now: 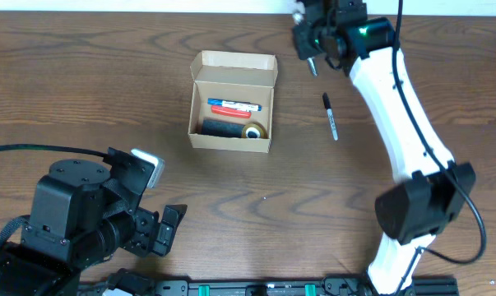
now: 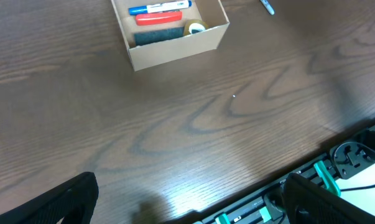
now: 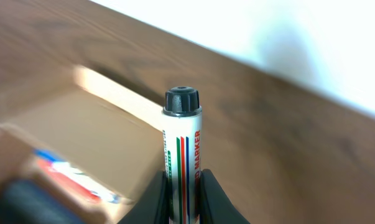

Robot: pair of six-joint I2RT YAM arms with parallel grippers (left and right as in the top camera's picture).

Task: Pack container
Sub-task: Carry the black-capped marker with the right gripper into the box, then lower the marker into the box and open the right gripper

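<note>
The container (image 1: 231,141) is a small tan cardboard box with its flap lid (image 1: 235,69) open, at the table's middle. In it lie a blue marker (image 1: 234,104), a red marker (image 1: 227,110), a black block (image 1: 221,127) and a tape roll (image 1: 253,131). My right gripper (image 1: 313,49) is just beyond the box's far right corner. It is shut on a white marker with a black cap (image 3: 182,140), held tilted above the table. My left gripper (image 1: 167,228) is open and empty near the front edge, well short of the box (image 2: 175,48).
A thin black pen (image 1: 331,115) lies on the wood right of the box; its tip shows in the left wrist view (image 2: 267,5). A black rail with green clips (image 2: 324,177) runs along the table's front edge.
</note>
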